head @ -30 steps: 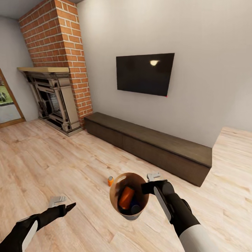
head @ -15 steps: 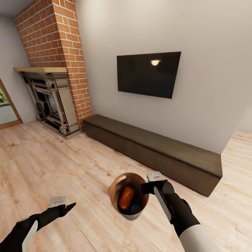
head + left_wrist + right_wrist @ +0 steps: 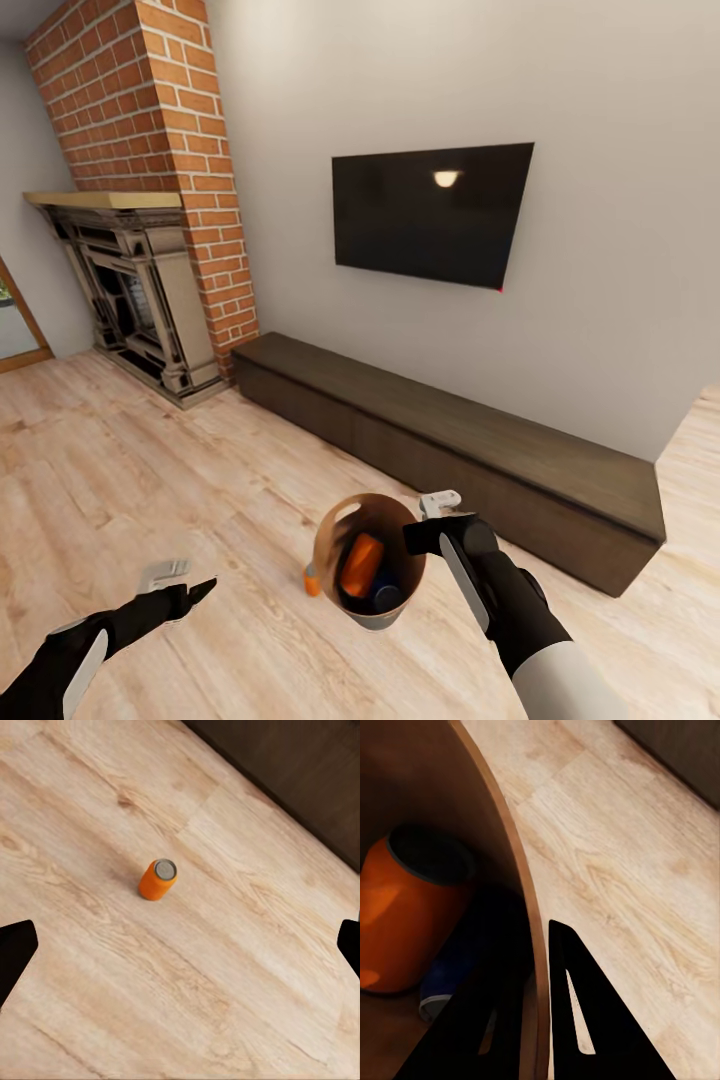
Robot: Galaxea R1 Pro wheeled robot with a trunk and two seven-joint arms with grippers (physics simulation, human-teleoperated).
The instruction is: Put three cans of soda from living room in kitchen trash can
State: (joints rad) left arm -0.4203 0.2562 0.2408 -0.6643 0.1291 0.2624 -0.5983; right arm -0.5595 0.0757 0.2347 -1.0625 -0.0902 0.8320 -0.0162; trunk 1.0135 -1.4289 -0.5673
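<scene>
My right gripper (image 3: 428, 520) is shut on the rim of the tash can (image 3: 345, 530), holding it tilted above the living room floor. An orange can of soda (image 3: 362, 565) lies inside it, with a dark blue object (image 3: 386, 598) beside it. In the right wrist view the bin wall (image 3: 521, 907) runs between the fingers (image 3: 577, 1020), and the can (image 3: 405, 922) rests inside. Another can of soda (image 3: 311, 580) stands upright on the floor, partly hidden behind the bin's left side. My left gripper (image 3: 183, 582) hangs open to the left of it, and in the left wrist view the can (image 3: 158, 879) stands beyond the gripper (image 3: 180, 949).
A long low dark-brown cabinet (image 3: 450, 430) runs along the wall under a black television (image 3: 430, 212). A red brick fireplace (image 3: 140, 290) stands at the left. Light wood floor (image 3: 150, 470) stretches between me and the cabinet.
The camera has moved forward and turned, so the room has shifted. The floor can now shows low at the bin's left side instead of above-left. Both arms keep their pose.
</scene>
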